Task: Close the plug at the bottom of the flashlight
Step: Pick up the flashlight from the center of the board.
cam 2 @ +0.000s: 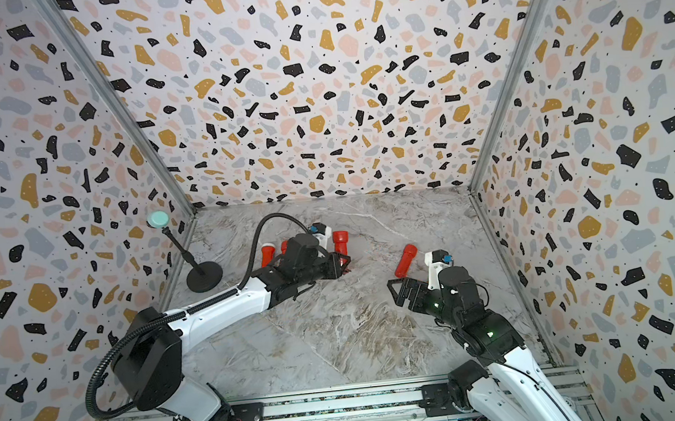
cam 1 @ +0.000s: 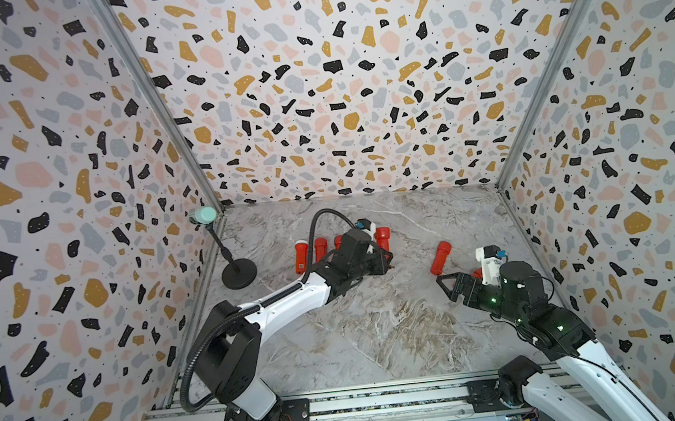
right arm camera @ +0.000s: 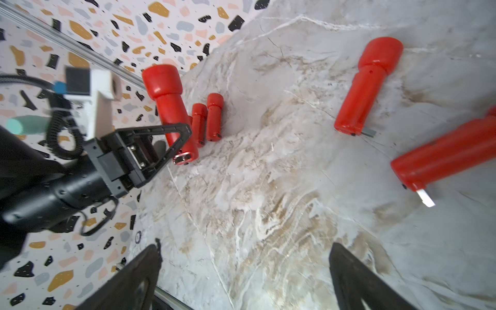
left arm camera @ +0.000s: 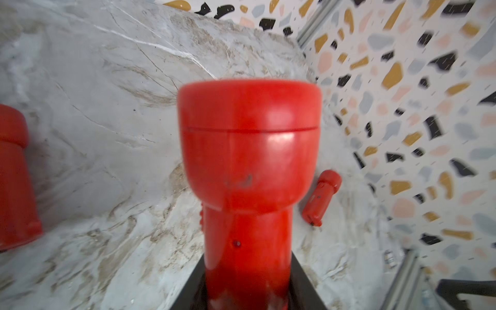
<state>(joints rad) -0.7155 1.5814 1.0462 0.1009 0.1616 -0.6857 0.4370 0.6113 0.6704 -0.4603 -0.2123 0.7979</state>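
Observation:
My left gripper (cam 1: 386,259) (cam 2: 342,263) is shut on the handle of a red flashlight (left arm camera: 248,150), which it holds above the marble table. The wide head (cam 1: 382,234) points toward the back wall. In the right wrist view the left gripper (right arm camera: 178,145) clamps the flashlight (right arm camera: 166,102) near its bottom end. A shiny metal plug (right arm camera: 182,159) shows at that end. My right gripper (cam 1: 449,287) (right arm camera: 247,271) hangs open over bare table, with nothing between its fingers (right arm camera: 357,279).
A loose red flashlight (cam 1: 440,257) (right arm camera: 367,86) lies just beyond the right gripper, its prong (right arm camera: 369,132) sticking out. Another flashlight (right arm camera: 442,155) lies beside it. Several more (cam 1: 300,256) lie behind the left arm. A microphone stand (cam 1: 239,272) stands at the back left.

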